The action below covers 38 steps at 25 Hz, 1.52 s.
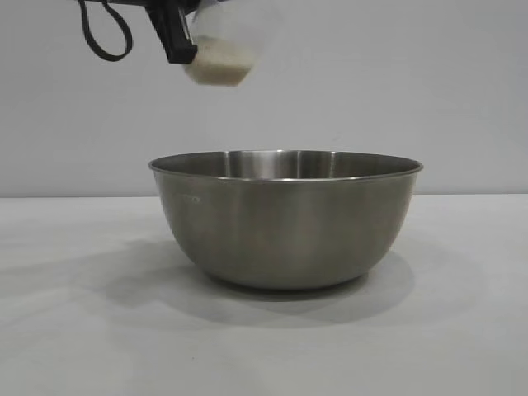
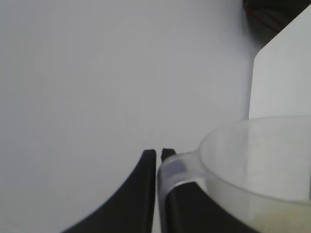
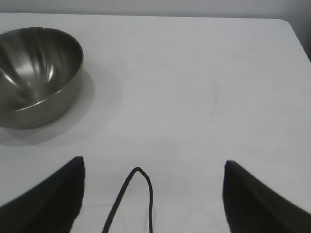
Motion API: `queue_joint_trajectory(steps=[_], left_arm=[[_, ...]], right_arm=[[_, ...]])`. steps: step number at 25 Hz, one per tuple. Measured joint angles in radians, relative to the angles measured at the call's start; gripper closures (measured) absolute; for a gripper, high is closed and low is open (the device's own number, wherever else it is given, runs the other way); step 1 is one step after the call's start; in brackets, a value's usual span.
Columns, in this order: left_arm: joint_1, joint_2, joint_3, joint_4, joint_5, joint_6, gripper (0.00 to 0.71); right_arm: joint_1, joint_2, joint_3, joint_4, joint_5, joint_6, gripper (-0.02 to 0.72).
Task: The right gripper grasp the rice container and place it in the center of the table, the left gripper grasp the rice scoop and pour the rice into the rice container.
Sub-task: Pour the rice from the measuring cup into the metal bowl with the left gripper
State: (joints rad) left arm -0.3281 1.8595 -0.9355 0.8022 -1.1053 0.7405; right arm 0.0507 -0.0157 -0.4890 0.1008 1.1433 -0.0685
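The steel rice container (image 1: 285,216) stands upright in the middle of the white table (image 1: 74,330); it also shows in the right wrist view (image 3: 34,73), and its inside holds nothing there. High above its left rim hangs the clear rice scoop (image 1: 221,51), tilted, with white rice (image 1: 219,66) inside. My left gripper (image 1: 180,45) is shut on the scoop's loop handle (image 2: 175,167), the scoop's cup (image 2: 252,165) beside its fingers. My right gripper (image 3: 153,167) is open over bare table, well away from the container, with nothing between its fingers.
A black cable loop (image 1: 103,37) hangs by the left arm at the top of the exterior view. Another thin black cable (image 3: 138,194) lies between the right gripper's fingers. The table's far edge and a rounded corner (image 3: 286,24) show in the right wrist view.
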Motion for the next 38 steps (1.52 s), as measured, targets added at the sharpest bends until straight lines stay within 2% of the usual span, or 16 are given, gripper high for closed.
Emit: queue_joint_trajectory(steps=[8,20,38], left_arm=[[-0.035,0.009,0.0,0.03,0.034,0.285,0.71],[-0.045,0.039,-0.001,0.033,0.051,0.686,0.71],[-0.05,0.042,-0.001,0.038,0.053,1.03,0.71]], right_arm=[[0.0,0.0,0.0,0.0,0.0,0.0,0.202],[0.0,0.0,0.0,0.0,0.0,0.0,0.202],[-0.002,0.0,0.0,0.0,0.0,0.0,0.202]])
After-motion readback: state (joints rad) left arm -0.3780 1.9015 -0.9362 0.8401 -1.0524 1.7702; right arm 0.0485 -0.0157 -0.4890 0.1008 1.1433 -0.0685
